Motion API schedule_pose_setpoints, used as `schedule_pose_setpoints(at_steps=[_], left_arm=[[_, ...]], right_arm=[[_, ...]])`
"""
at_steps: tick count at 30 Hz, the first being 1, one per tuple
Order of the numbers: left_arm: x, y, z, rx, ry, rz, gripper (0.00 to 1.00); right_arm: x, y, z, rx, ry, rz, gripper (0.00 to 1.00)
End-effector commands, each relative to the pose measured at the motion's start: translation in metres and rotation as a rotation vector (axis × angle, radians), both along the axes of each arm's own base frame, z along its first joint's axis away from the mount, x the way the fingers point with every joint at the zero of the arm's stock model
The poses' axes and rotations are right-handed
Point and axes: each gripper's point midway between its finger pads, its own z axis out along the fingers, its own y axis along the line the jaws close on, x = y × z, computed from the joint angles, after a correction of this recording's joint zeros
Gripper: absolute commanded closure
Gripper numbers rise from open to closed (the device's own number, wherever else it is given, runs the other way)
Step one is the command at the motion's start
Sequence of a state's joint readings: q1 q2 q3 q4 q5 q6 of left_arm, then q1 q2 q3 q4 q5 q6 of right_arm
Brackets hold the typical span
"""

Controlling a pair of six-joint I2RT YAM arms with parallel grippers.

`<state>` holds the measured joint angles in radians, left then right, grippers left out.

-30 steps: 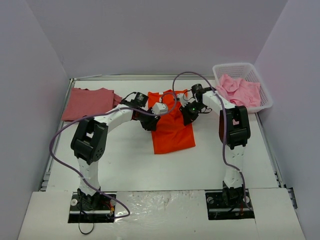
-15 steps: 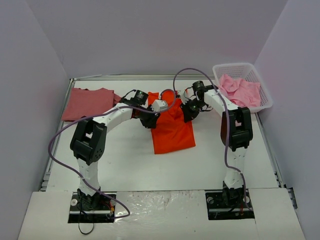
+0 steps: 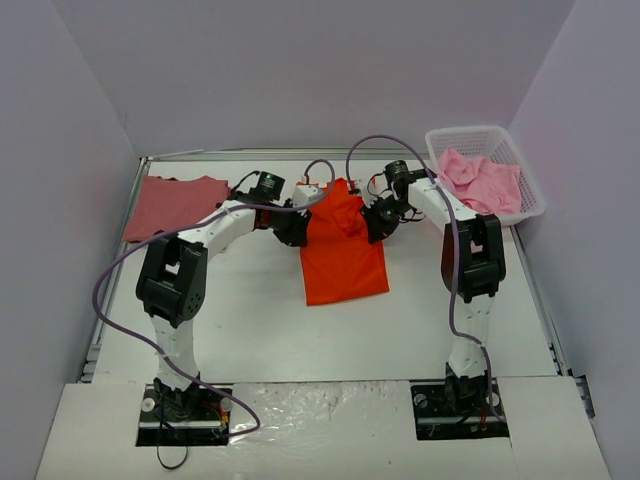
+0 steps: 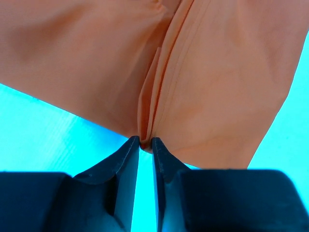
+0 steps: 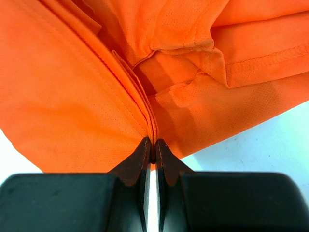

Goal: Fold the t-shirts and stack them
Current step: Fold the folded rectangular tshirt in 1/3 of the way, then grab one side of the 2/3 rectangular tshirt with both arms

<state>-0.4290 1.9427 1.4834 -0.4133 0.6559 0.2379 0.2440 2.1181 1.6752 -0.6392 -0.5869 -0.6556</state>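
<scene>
White arms [image 3: 215,232], black joints [image 3: 178,282], purple cables [image 3: 376,138]

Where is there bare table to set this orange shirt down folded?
Bare table runs along the near side, between the orange shirt and the arm bases; a narrower patch lies between that shirt and the left arm. The far strip is crowded: rose shirt, basket, left gripper and right gripper pinching cloth.

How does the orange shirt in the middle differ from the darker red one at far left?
The orange shirt is bright orange-red; the rose shirt is dusty red. The orange shirt sits mid-table, the rose shirt far left. The left gripper and right gripper each pinch a side edge of the orange shirt; no gripper holds the rose shirt. Both rest on the table.
</scene>
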Motion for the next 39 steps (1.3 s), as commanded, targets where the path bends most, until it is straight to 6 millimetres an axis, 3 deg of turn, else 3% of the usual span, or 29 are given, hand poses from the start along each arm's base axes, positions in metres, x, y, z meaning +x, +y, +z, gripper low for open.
schedule_pose_setpoints(at_steps=[1,8,17,23,30,37,39], left_arm=[[0.012,-0.009,0.021,-0.054,-0.022,0.013,0.83],[0.015,-0.012,0.01,-0.042,0.009,0.002,0.82],[0.017,-0.011,0.009,-0.033,-0.006,0.008,0.83],[0.015,-0.008,0.009,-0.026,-0.014,0.008,0.83],[0.011,-0.003,0.013,-0.009,-0.041,0.0,0.83],[0.011,0.003,0.01,0.017,-0.058,0.004,0.83],[0.012,0.006,0.008,0.033,-0.064,0.015,0.83]], right_arm=[[0.006,0.002,0.025,-0.004,-0.054,0.002,1.0],[0.012,0.002,0.023,-0.012,-0.071,-0.01,1.0],[0.018,0.013,0.015,-0.035,-0.103,-0.011,1.0],[0.024,0.016,-0.003,-0.082,-0.139,-0.028,1.0],[0.044,0.006,-0.022,-0.144,-0.17,-0.089,1.0],[0.046,0.0,-0.035,-0.172,-0.158,-0.11,1.0],[0.045,0.0,-0.035,-0.17,-0.159,-0.109,0.94]])
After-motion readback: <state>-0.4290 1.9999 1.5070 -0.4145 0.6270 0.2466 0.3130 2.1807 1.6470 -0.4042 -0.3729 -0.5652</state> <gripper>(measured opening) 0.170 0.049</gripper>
